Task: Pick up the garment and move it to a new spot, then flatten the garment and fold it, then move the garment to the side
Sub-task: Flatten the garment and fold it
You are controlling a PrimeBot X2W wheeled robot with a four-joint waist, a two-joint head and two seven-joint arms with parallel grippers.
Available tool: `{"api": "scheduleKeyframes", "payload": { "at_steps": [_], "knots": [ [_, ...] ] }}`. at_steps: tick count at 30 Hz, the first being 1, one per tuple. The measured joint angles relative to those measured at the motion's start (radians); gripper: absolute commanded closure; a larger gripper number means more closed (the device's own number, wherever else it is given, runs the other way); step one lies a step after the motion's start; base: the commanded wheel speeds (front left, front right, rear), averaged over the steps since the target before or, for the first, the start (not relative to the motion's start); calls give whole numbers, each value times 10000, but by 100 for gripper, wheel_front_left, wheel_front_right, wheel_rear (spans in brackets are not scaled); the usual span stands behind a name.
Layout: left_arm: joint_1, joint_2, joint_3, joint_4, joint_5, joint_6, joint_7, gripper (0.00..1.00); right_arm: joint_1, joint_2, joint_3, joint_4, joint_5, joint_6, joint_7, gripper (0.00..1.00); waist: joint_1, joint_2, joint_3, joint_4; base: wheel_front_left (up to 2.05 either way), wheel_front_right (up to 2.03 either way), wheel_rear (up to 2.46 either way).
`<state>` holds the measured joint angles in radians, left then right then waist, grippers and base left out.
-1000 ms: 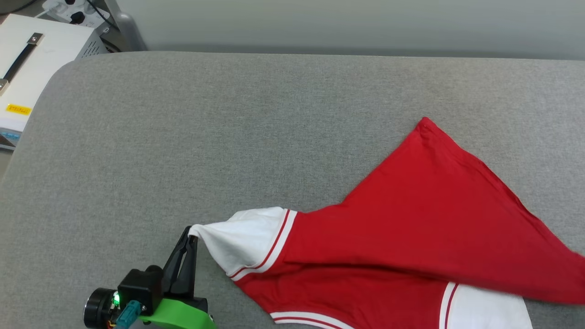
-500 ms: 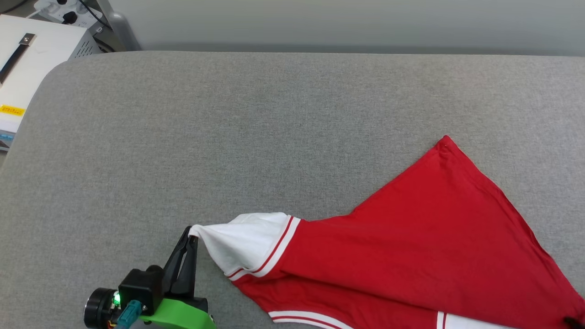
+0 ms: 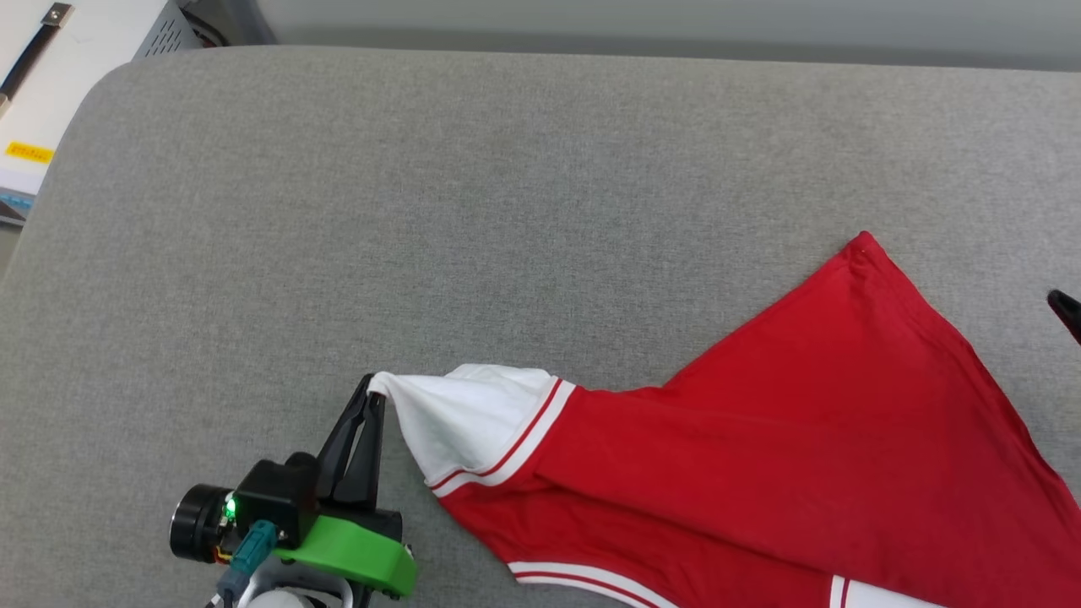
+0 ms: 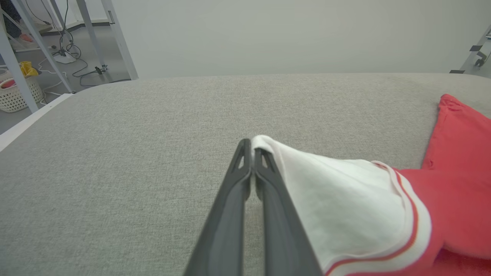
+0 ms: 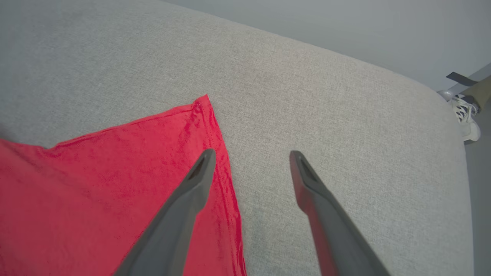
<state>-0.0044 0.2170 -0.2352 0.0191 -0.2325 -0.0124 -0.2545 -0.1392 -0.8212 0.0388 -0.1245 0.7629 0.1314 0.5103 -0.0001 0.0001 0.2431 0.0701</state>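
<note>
Left pincer (image 3: 374,387): fingers clenched together, grasping the shirt (image 3: 760,439) at the very tip of its white sleeve (image 4: 345,199). The sleeve was pulled into a point at the fingertips and widened away from them to the pincer's right, ending in a red-and-white striped band. Beyond that band the red body ran on, lying on the grey pad (image 3: 422,211) with a long fold along its length. Ahead of the left pincer and to its left, the pad was bare grey cloth.

Right pincer (image 5: 251,155): released, fingers standing wide apart, nothing between them. One finger hung over the shirt's red hem edge, the other over bare pad beside it; neither was in contact with the cloth. The hem's pointed corner lay just beyond the tip of the finger over the shirt.

Further out: a white box (image 3: 59,76) stood off the pad's corner, far ahead and left of the left pincer. A white shoe (image 5: 466,115) was noted on the floor past the pad's rounded end, off to the right pincer's right.
</note>
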Motion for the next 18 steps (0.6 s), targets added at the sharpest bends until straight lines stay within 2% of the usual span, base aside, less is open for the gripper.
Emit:
{"api": "scheduleKeyframes", "payload": {
  "at_steps": [6,13,18],
  "knots": [
    [-590,-82,-230,-6,119,-65,-2,100,-2612,125,1791,155,-119,0,1684,0,0,0,527,283,0,0,0],
    [-1055,-316,-430,29,207,-146,-6,100,-5117,274,3814,1981,-288,0,3595,0,0,0,1085,785,0,0,0],
    [-1338,-579,-495,-19,286,-236,-12,100,-6121,671,4732,3565,-359,0,3948,0,1,0,1526,1138,0,0,0]
  ]
}}
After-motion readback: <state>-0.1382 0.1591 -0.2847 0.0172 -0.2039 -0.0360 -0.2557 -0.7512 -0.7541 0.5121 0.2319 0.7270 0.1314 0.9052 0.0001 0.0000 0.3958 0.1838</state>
